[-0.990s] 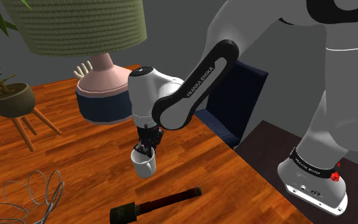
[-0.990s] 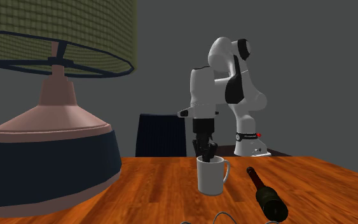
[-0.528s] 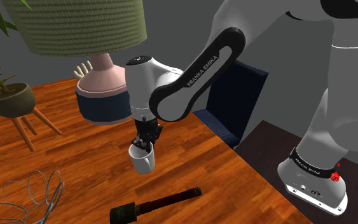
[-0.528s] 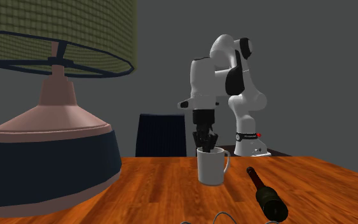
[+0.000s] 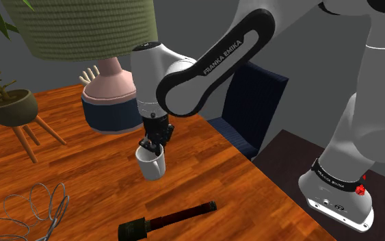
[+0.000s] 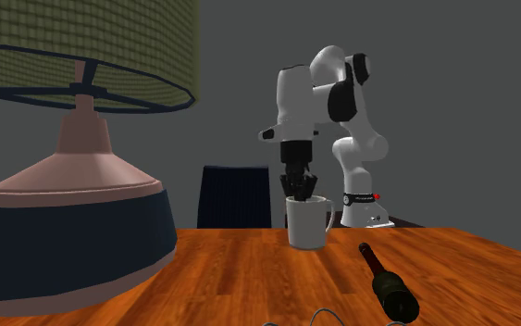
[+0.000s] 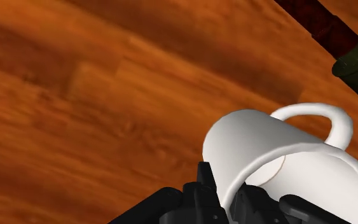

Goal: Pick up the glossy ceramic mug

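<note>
A white glossy mug [image 5: 151, 163] hangs above the wooden table [image 5: 102, 171], clear of its surface. My black gripper [image 5: 154, 142] is shut on the mug's rim, one finger inside and one outside. In the second exterior view the mug [image 6: 307, 223] is lifted over the tabletop under the gripper [image 6: 298, 188]. The wrist view shows the mug [image 7: 279, 159] tilted, its handle away from the fingers [image 7: 206, 188], which clasp its wall.
A dark stick grenade lies on the table near the front edge. A large lamp [image 5: 112, 96] stands at the back, a wire coil [image 5: 37, 205] at the shoulder view's left, a potted plant [image 5: 6, 103] beyond. A dark blue chair [image 5: 252, 109] stands beside the table.
The gripper has risen with the mug, lifting it off the table and a little toward the lamp. The fingers stayed shut on the rim.
</note>
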Robot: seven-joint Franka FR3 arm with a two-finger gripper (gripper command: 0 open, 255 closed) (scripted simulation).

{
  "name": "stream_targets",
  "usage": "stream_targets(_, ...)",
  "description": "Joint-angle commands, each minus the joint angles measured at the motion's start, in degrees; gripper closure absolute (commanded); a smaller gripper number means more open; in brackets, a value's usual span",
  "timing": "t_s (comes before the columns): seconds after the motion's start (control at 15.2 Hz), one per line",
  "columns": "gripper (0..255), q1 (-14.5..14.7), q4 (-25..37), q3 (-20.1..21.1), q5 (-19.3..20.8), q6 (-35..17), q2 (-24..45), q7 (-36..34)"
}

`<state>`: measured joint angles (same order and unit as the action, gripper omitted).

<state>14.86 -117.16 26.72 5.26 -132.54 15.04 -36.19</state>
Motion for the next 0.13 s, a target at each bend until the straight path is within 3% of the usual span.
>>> stream_targets(0.0, 255, -0.1, 0.3, 0.1, -0.3, 0.7, -0.5, 0.2)
stream_targets(0.07, 255, -0.1, 0.3, 0.1, -0.3, 0.7, -0.5, 0.2)
